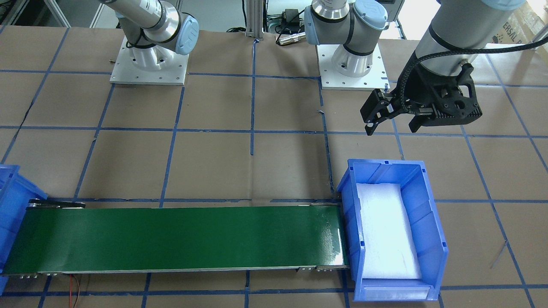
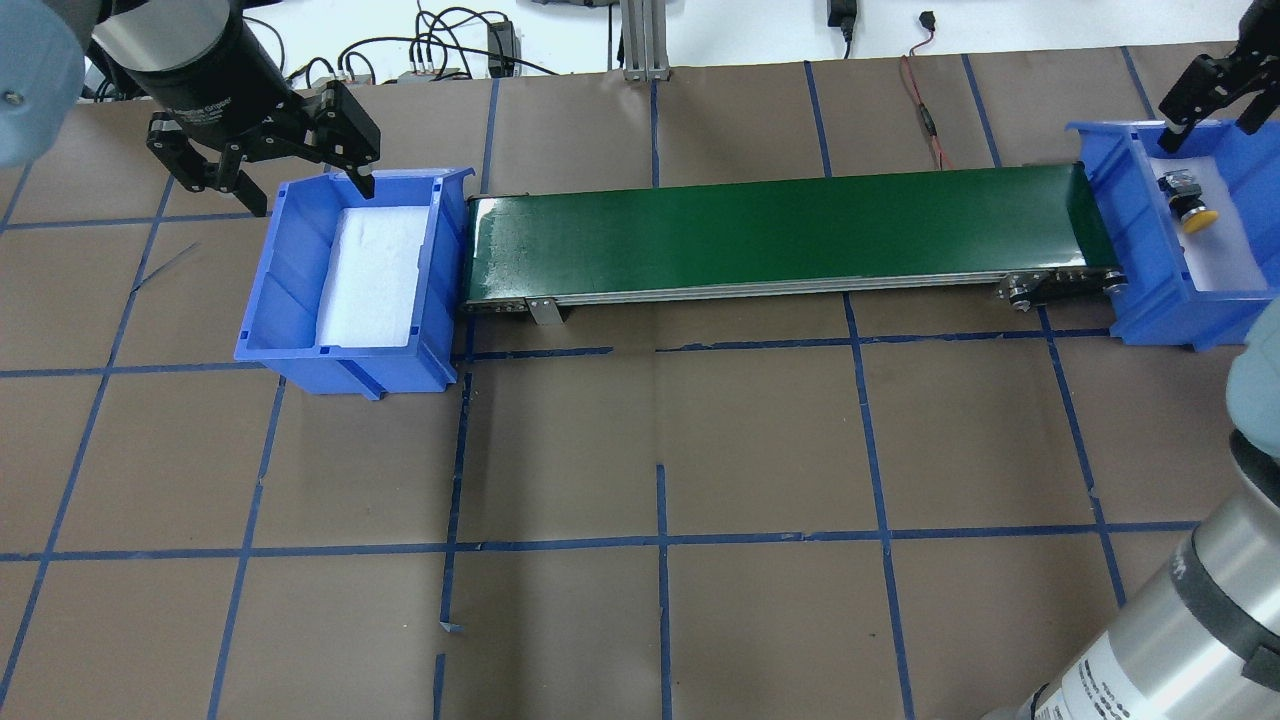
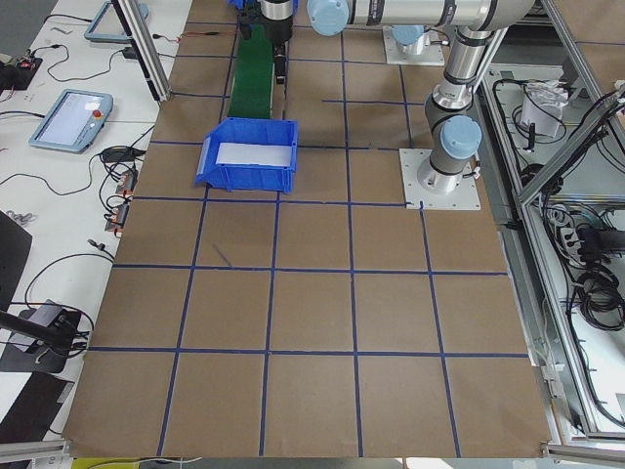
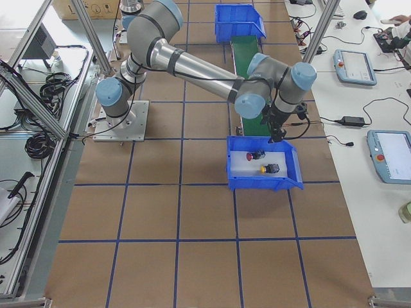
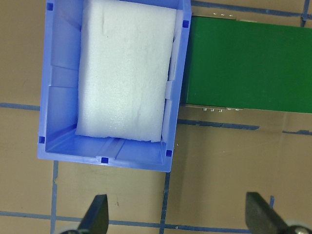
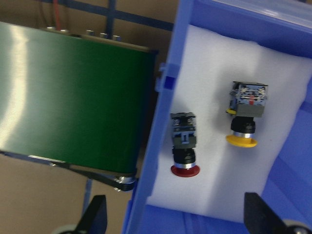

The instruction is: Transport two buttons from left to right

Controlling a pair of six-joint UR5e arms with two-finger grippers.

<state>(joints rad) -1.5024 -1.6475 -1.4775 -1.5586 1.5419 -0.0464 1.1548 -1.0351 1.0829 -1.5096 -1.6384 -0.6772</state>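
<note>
The red button (image 6: 184, 146) and the yellow button (image 6: 243, 117) lie on their sides on white foam in the right blue bin (image 6: 163, 83). Both also show in the exterior right view, red (image 4: 252, 156) and yellow (image 4: 268, 169). In the overhead view only the yellow one (image 2: 1195, 215) shows. My right gripper (image 6: 176, 219) is open and empty above this bin, near its conveyor-side end (image 2: 1210, 125). My left gripper (image 2: 260, 170) is open and empty, above the table just beyond the left blue bin (image 2: 340, 355), which holds only white foam (image 5: 124, 73).
A green conveyor belt (image 2: 780, 230) runs between the two bins, bare on top. The table is brown paper with a blue tape grid. Both arm bases (image 1: 147, 64) stand on white plates at the robot's side. Cables lie along the far edge (image 2: 440, 65).
</note>
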